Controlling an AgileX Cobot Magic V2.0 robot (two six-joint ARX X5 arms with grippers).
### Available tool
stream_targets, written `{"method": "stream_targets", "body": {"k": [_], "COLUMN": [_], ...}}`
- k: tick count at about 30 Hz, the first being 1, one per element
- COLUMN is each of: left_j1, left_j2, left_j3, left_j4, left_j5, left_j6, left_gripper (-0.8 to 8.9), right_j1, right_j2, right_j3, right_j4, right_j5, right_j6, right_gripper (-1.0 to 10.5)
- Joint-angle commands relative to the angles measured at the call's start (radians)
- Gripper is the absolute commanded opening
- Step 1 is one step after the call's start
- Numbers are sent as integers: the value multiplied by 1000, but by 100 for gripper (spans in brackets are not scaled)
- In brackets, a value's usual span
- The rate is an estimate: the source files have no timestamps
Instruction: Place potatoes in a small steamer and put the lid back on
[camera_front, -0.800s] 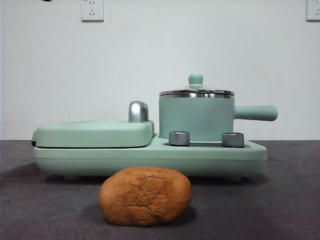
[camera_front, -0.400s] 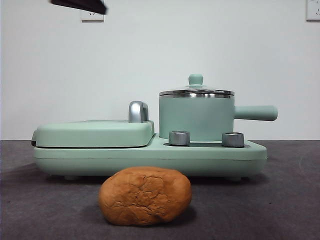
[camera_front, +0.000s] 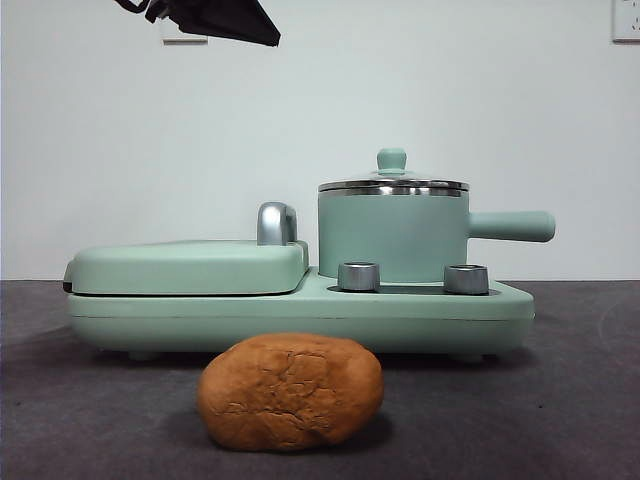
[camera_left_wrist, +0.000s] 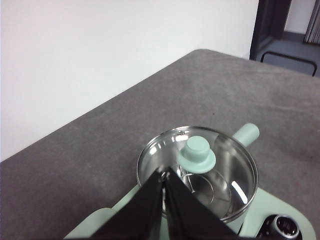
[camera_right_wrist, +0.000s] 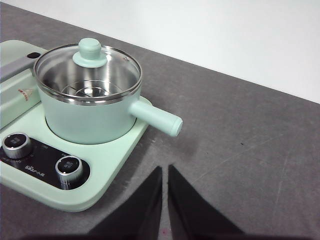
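My left tool (camera_left_wrist: 164, 175) hangs closed and empty high up, left of the glass lid (camera_left_wrist: 197, 172). The lumpy, cracked potato (camera_front: 290, 391) lies on the counter (camera_front: 560, 400) before the steamer (camera_front: 393, 235) (lid on). My right tool (camera_right_wrist: 164, 172) is closed, empty.

Left hand (camera_left_wrist: 164, 176) aloft — jaws together

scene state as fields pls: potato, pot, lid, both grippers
potato: on the table in front of the cooker, untouched
pot: on the cooker, handle to the side
lid: on the pot, closed
left gripper: jaws shut, high up to the left of the pot, holding nothing
right gripper: jaws shut, over the table beside the cooker, holding nothing
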Motion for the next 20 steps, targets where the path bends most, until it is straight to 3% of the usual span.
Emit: {"method": "stream_targets", "body": {"k": [1,3,6,8,11,20], "left_j1": [-4,-4,-3,-3,-4,-6], "left_j2": [-23,-42,-63,-71,-73,-72], "left_j3": [32,32,32,32,32,32], "left_j4": [-16,-31,-32,-37,-46,-138], "left_j5": [2,2,2,2,2,-2], "left_j6": [-37,-33,-30,-29,-30,-29], "left_gripper": [6,24,260,377,376,372], "right_j1": [1,0,1,1,1,2], "right_j2": [2,2,2,2,2,2], "right_j3": [18,19,20,20,20,20], "right_j4": [7,7,7,7,7,7], "right_j5": [-3,-3,-4,-3,-3,-3], "right_j6": [-5,-5,-5,-5,-5,8], "right_gripper": [16,16,64,204,274,274]}}
